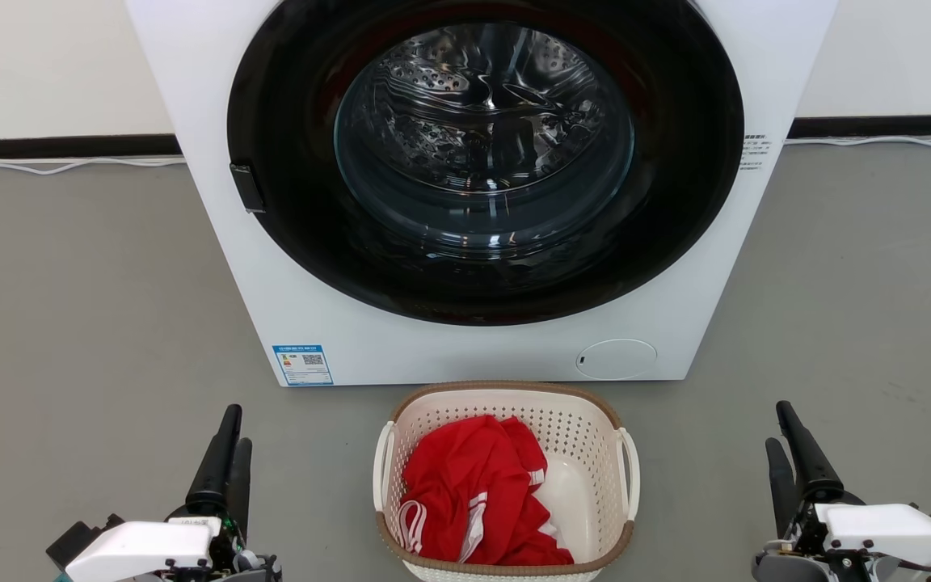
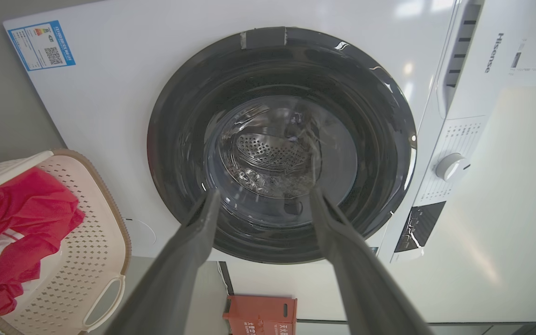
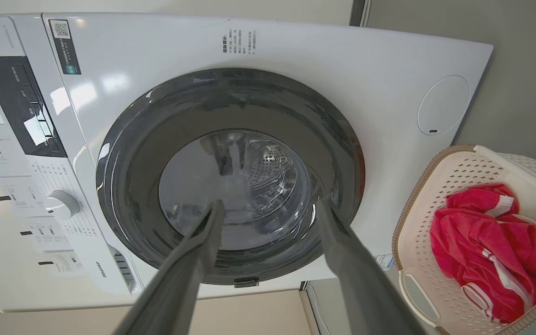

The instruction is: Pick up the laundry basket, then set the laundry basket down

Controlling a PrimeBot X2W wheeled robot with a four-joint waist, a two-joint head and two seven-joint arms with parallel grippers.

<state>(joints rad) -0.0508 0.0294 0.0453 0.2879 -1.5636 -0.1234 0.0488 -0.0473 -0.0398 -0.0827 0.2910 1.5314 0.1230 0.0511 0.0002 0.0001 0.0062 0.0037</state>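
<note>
Judged to be at the very start of the pick-up: no contact yet with the small cream-white perforated plastic laundry basket (image 1: 579,428), rounded-rectangular, with brown woven-look rim. Found standing upright on the smooth grey floor (image 1: 69,323), just before the bottom front edge of the large white front-loading washing machine (image 1: 207,242), about midway between the two arms. Carries a crumpled red cloth garment (image 1: 465,485) with white trim, soft, loosely heaped toward its left side. Fitted at the short sides with a left handle (image 1: 383,477) and a right handle (image 1: 629,473), slim white loops. Left gripper (image 1: 235,432) high at the near left, well apart from the basket; long dark fingers (image 2: 179,270) parted wide, clasping nothing. Right gripper (image 1: 778,428) likewise at the near right, fingers (image 3: 349,265) parted, empty. Next move judged to call for bringing both grippers inward to the handles, closing one on each, then lifting level. Likely light and slightly flexible, being thin perforated plastic; risk of spilling the garment if raised unevenly. Machine door (image 1: 676,202) glossy black, round, with ribbed steel drum (image 1: 482,89) behind glass.
</note>
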